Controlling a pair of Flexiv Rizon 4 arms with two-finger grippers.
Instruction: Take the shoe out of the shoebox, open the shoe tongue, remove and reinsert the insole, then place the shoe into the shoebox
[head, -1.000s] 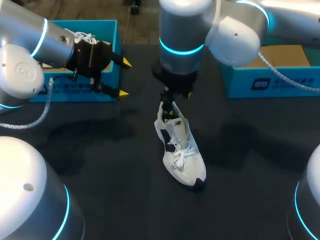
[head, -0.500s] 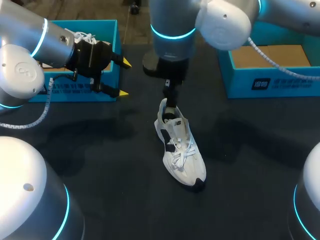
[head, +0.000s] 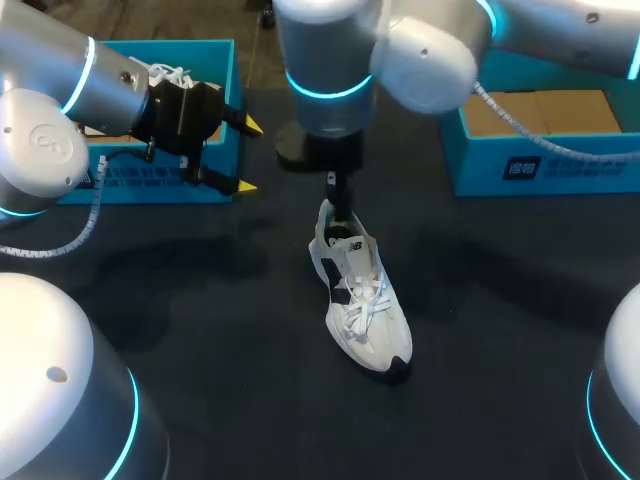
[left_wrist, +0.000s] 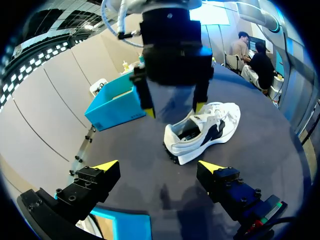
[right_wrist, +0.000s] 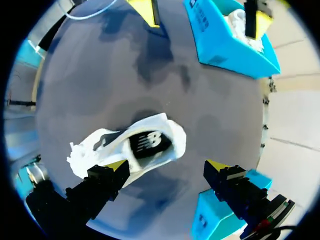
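Observation:
A white sneaker with dark navy panels (head: 362, 300) lies on the dark table, toe towards me and heel away. My right gripper (head: 340, 203) hangs just above its heel, open, holding nothing. In the right wrist view the shoe (right_wrist: 120, 145) lies under the open right gripper (right_wrist: 166, 165), and the dark insole (right_wrist: 147, 142) shows through the shoe's mouth. My left gripper (head: 245, 155) stands open and empty in front of the left blue shoebox (head: 215, 60). From the left wrist view the shoe (left_wrist: 205, 130) sits ahead of the left gripper (left_wrist: 159, 166), with the right gripper (left_wrist: 173, 109) over its heel.
The left blue box holds another white shoe (head: 170, 73). A second blue shoebox (head: 545, 140) with a brown cardboard floor stands at the back right. Dark tabletop lies all around the sneaker.
My right arm has shifted left and its gripper has opened fully over the shoe's heel. The shoe and my left arm have stayed put.

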